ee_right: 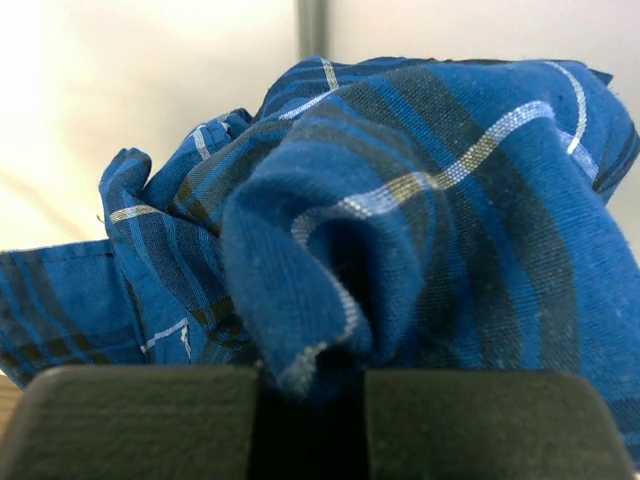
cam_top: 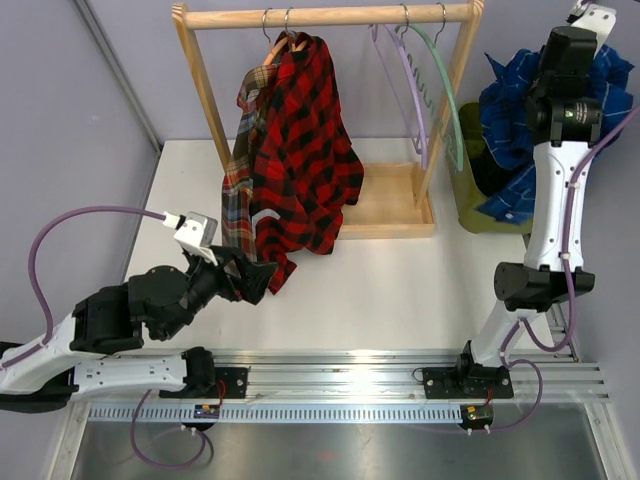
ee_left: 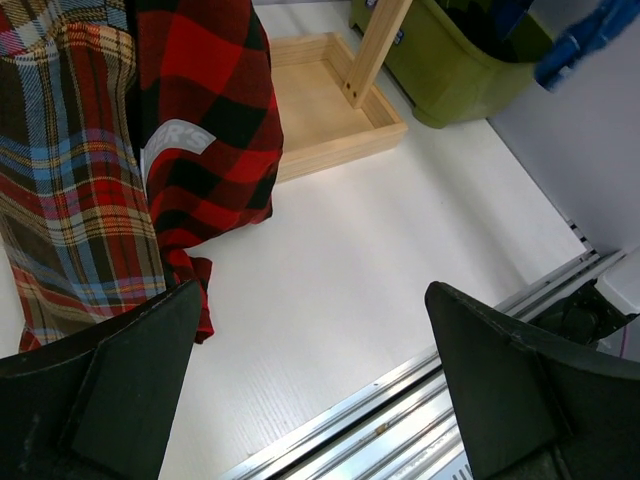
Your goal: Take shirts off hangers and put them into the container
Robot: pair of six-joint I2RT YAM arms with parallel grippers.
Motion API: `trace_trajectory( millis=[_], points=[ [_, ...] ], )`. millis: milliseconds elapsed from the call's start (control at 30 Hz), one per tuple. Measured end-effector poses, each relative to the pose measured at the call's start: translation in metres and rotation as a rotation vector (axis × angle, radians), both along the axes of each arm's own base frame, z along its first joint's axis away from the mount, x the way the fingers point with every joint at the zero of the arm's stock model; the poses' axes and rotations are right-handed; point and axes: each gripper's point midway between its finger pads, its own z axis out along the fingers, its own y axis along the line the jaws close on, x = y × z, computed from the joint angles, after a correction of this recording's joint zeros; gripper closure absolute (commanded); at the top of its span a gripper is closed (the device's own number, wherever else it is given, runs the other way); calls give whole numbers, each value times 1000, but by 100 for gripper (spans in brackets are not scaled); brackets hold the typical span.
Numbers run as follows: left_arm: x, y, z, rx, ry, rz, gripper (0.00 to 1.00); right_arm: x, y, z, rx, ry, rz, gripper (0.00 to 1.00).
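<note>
Right end effector (ee_right: pixel 308 400) pinches blue shirt (ee_right: pixel 400 220); off-centre release may drape it over bin (cam_top: pixel 472 205) rim. Left end effector (ee_left: pixel 310 390) spread.

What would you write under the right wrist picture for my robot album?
The right hand, shut tight, pinches a bunched-up blue checked shirt.
</note>
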Motion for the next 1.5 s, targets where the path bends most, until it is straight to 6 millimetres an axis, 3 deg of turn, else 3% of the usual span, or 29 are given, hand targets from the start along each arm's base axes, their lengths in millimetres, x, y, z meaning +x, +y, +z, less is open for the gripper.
trace_trajectory(
  millis=[100, 233, 367, 467, 567, 733, 833, 900, 1000, 1233, 1500],
  points=[
    [1, -3, -5, 26, 6, 3, 1, 17, -2, -10, 37, 1, 34, 100],
    [3, -10, -11, 56, 13, 3, 1, 30, -9, 15, 55, -101, 71, 100],
    [3, -11, -13, 67, 18, 3, 1, 37, -33, 32, 72, -196, 66, 100],
    [3, -11, -15, 67, 25, 6, 1, 57, -53, 20, 92, -213, 54, 100],
    [2, -10, -16, 64, 32, 9, 1, 89, -66, -27, 139, -150, 57, 100],
    [2, -11, -16, 52, 44, 13, 1, 147, -66, -162, 269, 70, 106, 100],
    [2, -11, -17, 46, 52, 17, 1, 157, -61, -244, 351, 215, 110, 100],
    [2, -11, -19, 45, 56, 18, 1, 152, -58, -279, 389, 284, 100, 100],
    [2, -12, -22, 53, 60, 19, 1, 144, -59, -304, 408, 336, 65, 100],
    [2, -18, -27, 71, 65, 16, 1, 138, -67, -301, 436, 345, -29, 100],
    [2, -15, -28, 64, 66, 16, 1, 127, -58, -376, 525, 482, -64, 100]
  ],
)
